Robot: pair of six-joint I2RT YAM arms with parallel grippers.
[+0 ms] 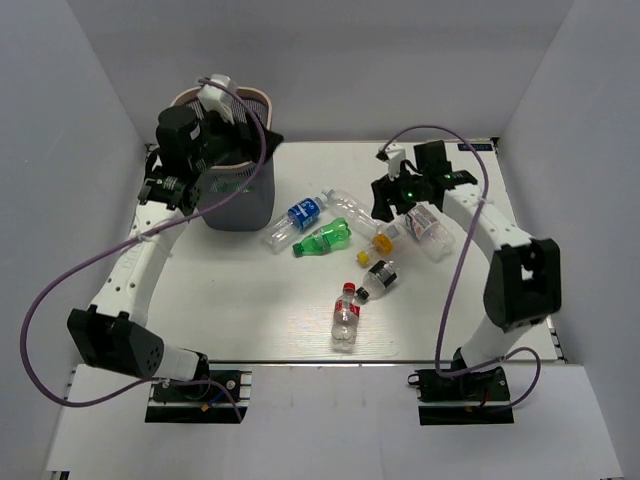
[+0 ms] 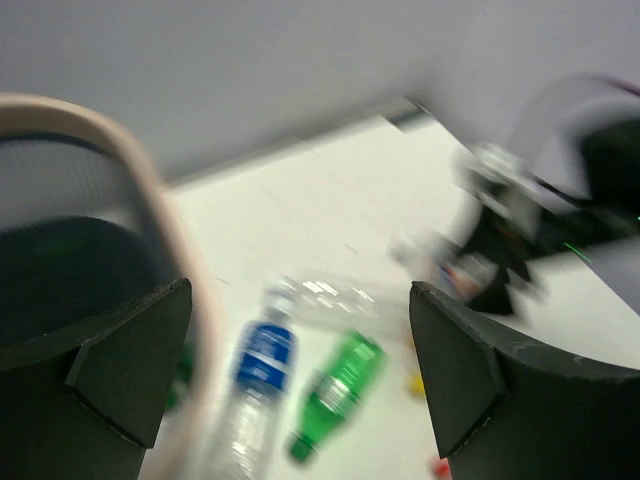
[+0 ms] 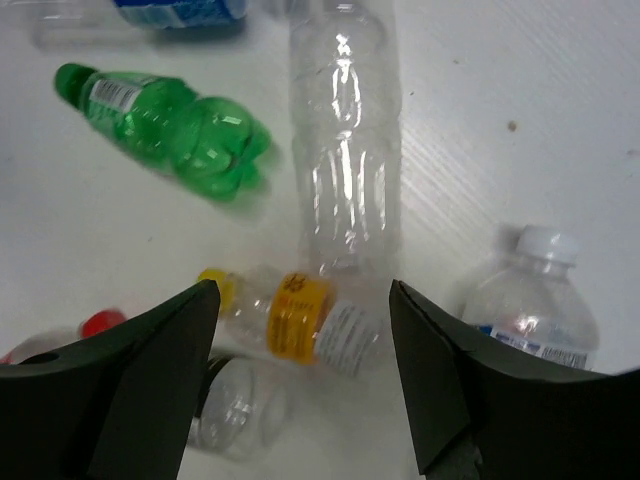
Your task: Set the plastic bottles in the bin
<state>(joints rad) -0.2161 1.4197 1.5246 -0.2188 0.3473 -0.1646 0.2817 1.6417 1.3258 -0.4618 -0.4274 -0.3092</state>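
Note:
The bin (image 1: 240,200), dark mesh with a pale rim (image 2: 150,200), stands at the back left. My left gripper (image 1: 245,130) hangs open over its right side, holding nothing (image 2: 300,330). Several plastic bottles lie on the table: a blue-labelled one (image 1: 300,213) (image 2: 262,360), a green one (image 1: 325,237) (image 3: 170,125), a long clear one (image 1: 345,200) (image 3: 345,150), a yellow-capped one (image 1: 385,238) (image 3: 300,315), a black-labelled one (image 1: 380,277), a red-capped one (image 1: 346,313) and a white-capped one (image 1: 430,230) (image 3: 530,300). My right gripper (image 1: 392,205) is open just above the yellow-capped bottle (image 3: 303,300).
White walls close in the table at the back and on both sides. The left wrist view is blurred by motion. A purple cable (image 1: 450,290) loops beside each arm.

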